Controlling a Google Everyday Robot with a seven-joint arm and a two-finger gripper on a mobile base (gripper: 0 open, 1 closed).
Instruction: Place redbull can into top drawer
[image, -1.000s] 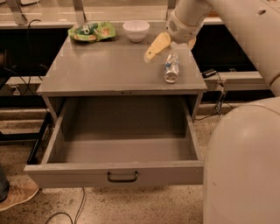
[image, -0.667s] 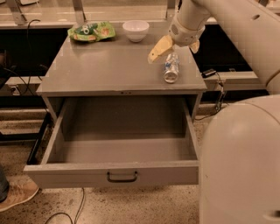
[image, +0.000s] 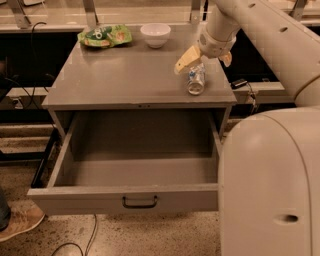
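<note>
so the redbull can (image: 196, 80) is lying on its side on the grey cabinet top (image: 125, 70), over near the right front corner, one shiny end facing the camera. It's not in the top drawer (image: 90, 201), which sits pulled way out right below, dark handle (image: 139, 202) in the middle of the front panel

the gripper (image: 205, 60) hangs right over the far end of the can. Its two yellowish fingers (image: 186, 59) are spread wide, one out to each side and wider apart than the can, so it isn't holding anything. Can't really tell if the tips touch the can

further back on the top there's a white bowl (image: 155, 34) and left of it a green snack bag (image: 104, 36), both well apart from the can. The robot's big white body (image: 270, 185) fills the right side, and a shoe (image: 17, 222) pokes in at bottom left
</note>
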